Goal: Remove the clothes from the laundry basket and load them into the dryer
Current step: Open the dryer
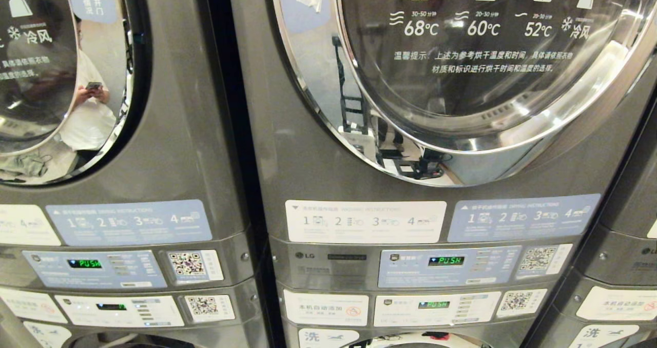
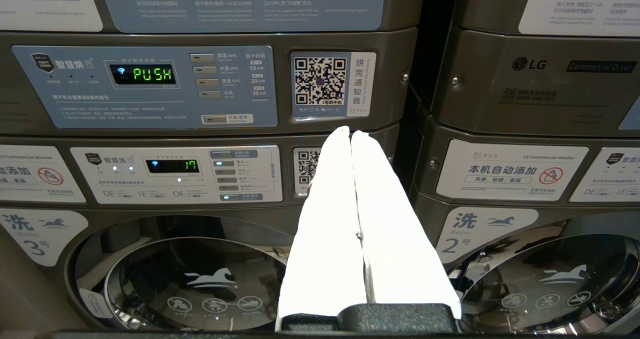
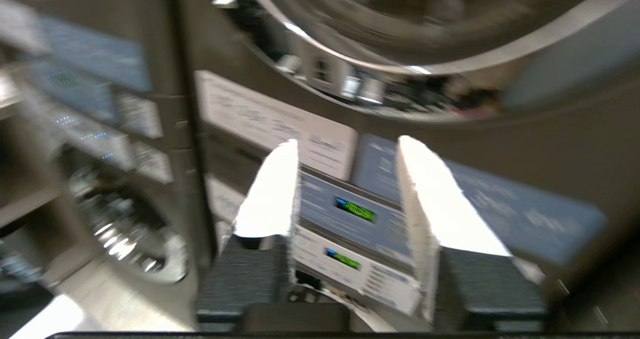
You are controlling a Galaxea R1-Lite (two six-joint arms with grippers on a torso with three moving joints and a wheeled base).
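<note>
The dryer fills the head view. Its round glass door is shut, with a lit control panel below it. Neither arm shows in the head view. In the right wrist view my right gripper is open with nothing between its white fingers; it points at the dryer's control panel, under the chrome door rim. My left gripper is shut and empty, held low before the seam between two machine stacks. The laundry basket and the clothes are out of view.
A second stacked machine stands to the left; its door reflects a person holding a phone. A third machine stands at the right edge. Washer doors sit under the dryers, with a dark gap between stacks.
</note>
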